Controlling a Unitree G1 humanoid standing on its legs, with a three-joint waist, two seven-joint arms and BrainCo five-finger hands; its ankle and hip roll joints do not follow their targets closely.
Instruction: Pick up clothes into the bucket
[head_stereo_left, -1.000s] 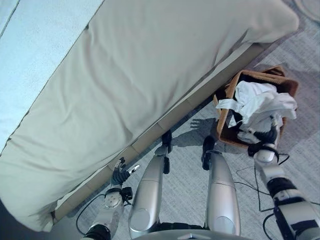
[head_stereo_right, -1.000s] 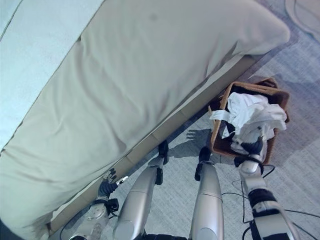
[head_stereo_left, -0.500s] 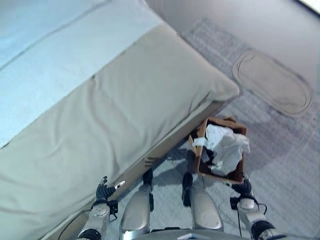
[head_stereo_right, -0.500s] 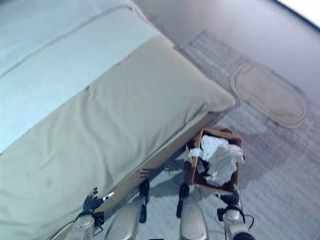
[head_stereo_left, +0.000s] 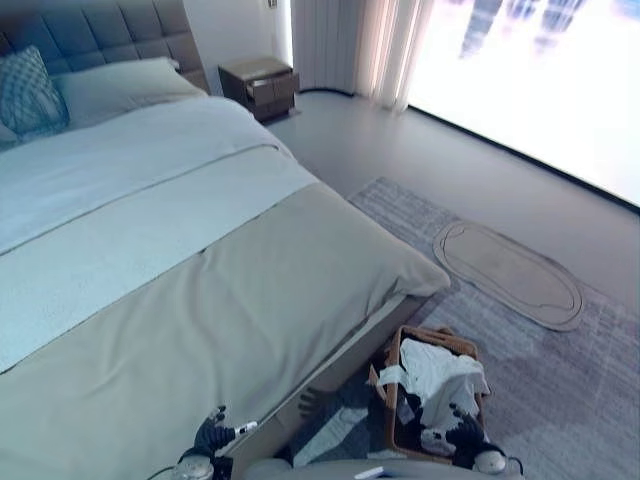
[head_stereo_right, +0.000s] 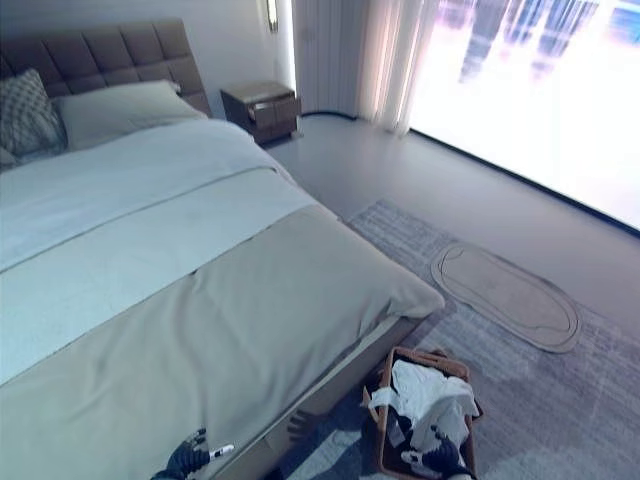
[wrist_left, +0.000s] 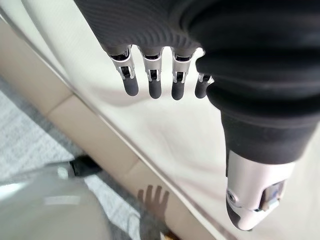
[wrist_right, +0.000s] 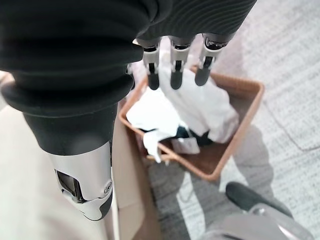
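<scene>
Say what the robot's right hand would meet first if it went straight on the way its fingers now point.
Probably the white clothes heaped in the basket. The right hand has its fingers open and aimed at that pile, apart from it; depth is hard to judge.

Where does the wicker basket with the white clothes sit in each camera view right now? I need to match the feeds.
Left eye view: basket low right of centre, on the grey rug beside the bed's foot corner.
Right eye view: basket at the bottom edge, right of centre.
Left wrist view: no basket to point to; bed side and floor past the left hand.
Right wrist view: basket mid-frame, past the right hand.
Shared landmark: white clothes.
</scene>
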